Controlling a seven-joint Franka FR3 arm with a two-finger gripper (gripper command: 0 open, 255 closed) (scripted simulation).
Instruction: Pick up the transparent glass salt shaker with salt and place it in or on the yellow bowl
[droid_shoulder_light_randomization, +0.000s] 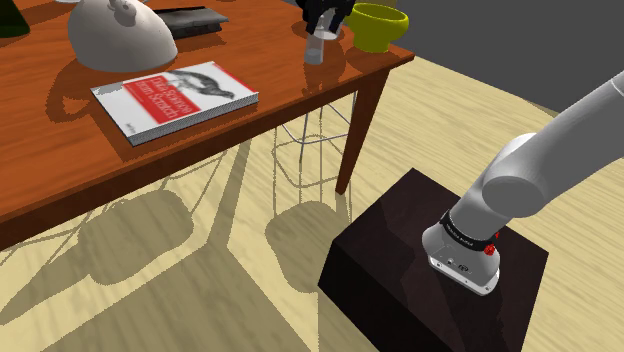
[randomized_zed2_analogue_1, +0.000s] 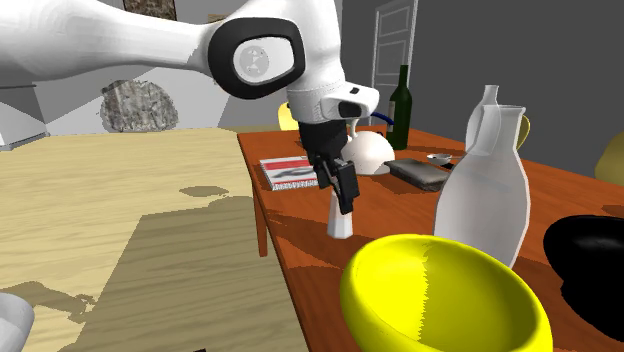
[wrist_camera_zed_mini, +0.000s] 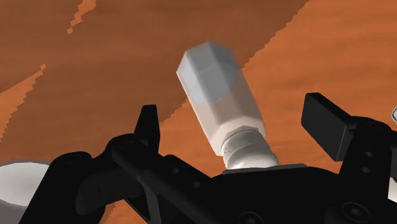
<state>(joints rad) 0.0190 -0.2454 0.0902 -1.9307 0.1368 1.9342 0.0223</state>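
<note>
Pale wood flooring (droid_shoulder_light_randomization: 200, 300) runs under a reddish-brown counter (droid_shoulder_light_randomization: 60, 150), and beside it sits the dark box stand (droid_shoulder_light_randomization: 385, 265) that carries the white arm (droid_shoulder_light_randomization: 540, 170). In the second exterior view a tall white jug (randomized_zed2_analogue_1: 485, 190) stands on the counter. A dark green bottle (randomized_zed2_analogue_1: 402, 105) is farther back, and a black bowl (randomized_zed2_analogue_1: 590, 255) is at that view's right edge. A book (droid_shoulder_light_randomization: 175, 98) with a red-and-white cover lies flat near a white domed vessel (droid_shoulder_light_randomization: 110, 35).

The yellow bowl (droid_shoulder_light_randomization: 378, 25) sits close to the counter's corner. In the shoulder view it is to the right of the salt shaker (droid_shoulder_light_randomization: 320, 48), near it but not touching. The shaker is pale and translucent, and it stands upright on the counter close to the edge.

The black fingers (wrist_camera_zed_mini: 149, 130) hang over it, spread wide to either side of its upper part. In the wrist view neither one touches it, so nothing is held.
</note>
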